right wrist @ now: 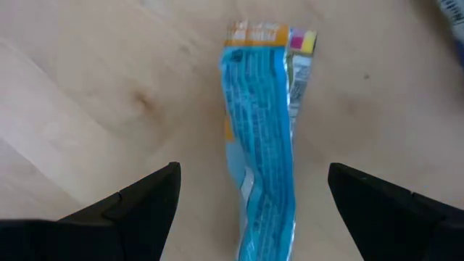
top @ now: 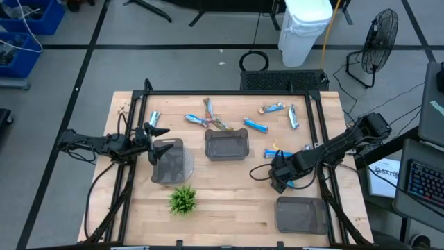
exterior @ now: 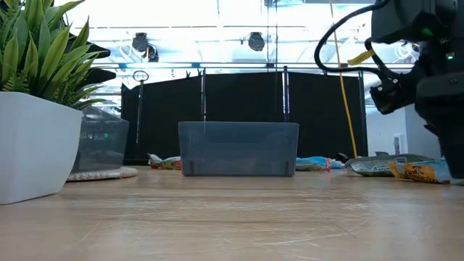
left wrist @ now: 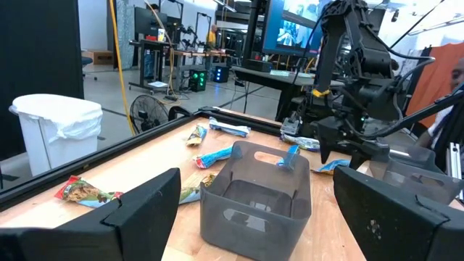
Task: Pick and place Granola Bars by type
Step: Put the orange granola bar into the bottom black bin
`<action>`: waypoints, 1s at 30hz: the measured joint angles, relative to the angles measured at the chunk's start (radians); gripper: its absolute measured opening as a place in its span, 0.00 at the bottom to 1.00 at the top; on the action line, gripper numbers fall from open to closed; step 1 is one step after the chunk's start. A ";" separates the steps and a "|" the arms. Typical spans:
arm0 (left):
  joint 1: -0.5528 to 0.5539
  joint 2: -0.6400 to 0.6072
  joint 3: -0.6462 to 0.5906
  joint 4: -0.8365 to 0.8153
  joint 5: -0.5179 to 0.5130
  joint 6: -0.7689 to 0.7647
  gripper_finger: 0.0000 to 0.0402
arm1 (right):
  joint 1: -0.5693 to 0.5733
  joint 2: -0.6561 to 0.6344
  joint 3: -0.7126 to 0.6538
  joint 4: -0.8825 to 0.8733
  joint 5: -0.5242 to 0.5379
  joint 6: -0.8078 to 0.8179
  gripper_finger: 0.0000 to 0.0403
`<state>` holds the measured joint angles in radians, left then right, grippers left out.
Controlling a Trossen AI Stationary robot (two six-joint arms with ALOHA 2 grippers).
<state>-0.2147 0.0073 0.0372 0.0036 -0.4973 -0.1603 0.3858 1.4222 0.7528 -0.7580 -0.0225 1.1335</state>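
My right gripper point(right wrist: 246, 192) hangs spread over a blue granola bar point(right wrist: 261, 159) beside the middle tray point(top: 227, 144); next I must descend and clamp it.

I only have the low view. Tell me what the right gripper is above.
Observer: The right gripper is open above a blue bar lying flat on the table. The bar sits between the fingers and runs lengthwise away from the wrist.
Operator: Now give me the left arm; I can't pick it out here.
Observer: The left gripper is open and empty at the table's left side, pointing toward the centre tray.
Operator: Report what's in that tray.
Observer: The left wrist view looks into it and shows no bar inside.
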 joint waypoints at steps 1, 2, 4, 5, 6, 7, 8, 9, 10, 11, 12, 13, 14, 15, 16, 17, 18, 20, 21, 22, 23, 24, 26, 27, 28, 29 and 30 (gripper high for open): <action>0.000 0.000 0.000 0.000 0.000 0.000 0.90 | 0.002 0.004 0.000 -0.001 -0.008 0.000 0.84; 0.000 0.000 0.000 0.000 0.000 0.000 0.90 | 0.005 0.008 0.000 -0.001 -0.009 0.000 0.84; 0.000 0.000 0.000 0.000 0.000 0.000 0.90 | 0.010 0.017 0.000 -0.001 -0.010 0.000 0.83; 0.000 0.000 0.000 0.000 0.000 0.000 0.90 | 0.010 0.018 0.000 -0.002 -0.011 0.000 0.83; 0.000 0.000 0.000 0.000 0.000 0.000 0.90 | 0.010 0.017 0.000 -0.001 -0.012 0.000 0.82; 0.000 0.000 0.000 0.000 0.000 0.000 0.90 | 0.010 0.016 0.000 -0.001 -0.013 0.002 0.81; 0.000 0.000 0.000 0.000 0.000 0.000 0.90 | 0.010 0.017 0.000 -0.001 -0.013 0.006 0.79; 0.000 0.000 0.000 0.000 0.000 0.000 0.90 | 0.010 0.017 0.000 -0.001 -0.012 0.007 0.77; 0.000 0.000 0.000 0.000 0.000 0.000 0.90 | 0.010 0.017 0.000 -0.001 -0.012 0.007 0.75; 0.000 0.000 0.000 0.000 0.000 0.000 0.90 | 0.010 0.017 0.000 -0.001 -0.011 0.007 0.73; 0.000 0.000 0.000 0.000 0.000 0.000 0.90 | 0.010 0.017 0.000 -0.002 -0.011 0.007 0.70; 0.000 0.000 0.000 0.000 0.000 0.000 0.90 | 0.010 0.017 0.000 -0.002 -0.009 0.007 0.68; 0.000 0.000 0.000 0.000 0.000 0.000 0.90 | 0.010 0.017 0.000 -0.001 -0.008 0.007 0.65; 0.000 0.000 0.000 0.000 0.000 0.000 0.90 | 0.010 0.017 0.000 -0.001 -0.007 0.007 0.63; 0.000 0.000 0.000 0.000 0.000 0.000 0.90 | 0.010 0.017 0.000 -0.002 -0.007 0.007 0.60; 0.000 0.000 0.000 0.000 0.000 0.000 0.90 | 0.010 0.017 0.000 -0.002 -0.007 0.007 0.57; 0.000 0.000 0.000 0.000 0.000 0.000 0.90 | 0.010 0.017 0.000 -0.002 -0.007 0.007 0.55; 0.000 0.000 0.000 0.000 0.000 0.000 0.90 | 0.010 0.017 0.000 -0.002 -0.006 0.007 0.50; 0.000 0.000 0.000 0.000 0.000 0.000 0.90 | 0.010 0.017 0.000 -0.002 -0.006 0.007 0.47; 0.000 0.000 0.000 0.000 0.000 0.000 0.90 | 0.010 0.017 0.000 -0.002 -0.006 0.007 0.45; 0.000 0.000 0.000 0.000 0.000 0.000 0.90 | 0.010 0.017 0.000 -0.002 -0.006 0.007 0.42; 0.000 0.000 0.000 0.000 0.000 0.000 0.90 | 0.010 0.017 0.000 -0.002 -0.005 0.007 0.40; 0.000 0.000 0.000 0.000 0.000 0.000 0.90 | 0.010 0.017 0.000 -0.002 -0.004 0.007 0.36; 0.000 0.000 0.000 0.000 0.000 0.000 0.90 | 0.010 0.017 0.000 -0.002 -0.003 0.006 0.34; 0.000 0.000 0.000 0.000 0.000 0.000 0.90 | 0.010 0.017 0.000 -0.002 -0.003 0.006 0.32; 0.000 0.000 0.000 0.000 0.000 0.000 0.90 | 0.010 0.017 0.000 -0.002 -0.002 0.005 0.30; 0.000 0.000 0.000 0.000 0.000 0.000 0.90 | 0.010 0.017 0.000 -0.002 -0.002 0.002 0.28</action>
<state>-0.2150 0.0071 0.0368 0.0036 -0.4969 -0.1600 0.3954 1.4387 0.7528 -0.7597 -0.0246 1.1354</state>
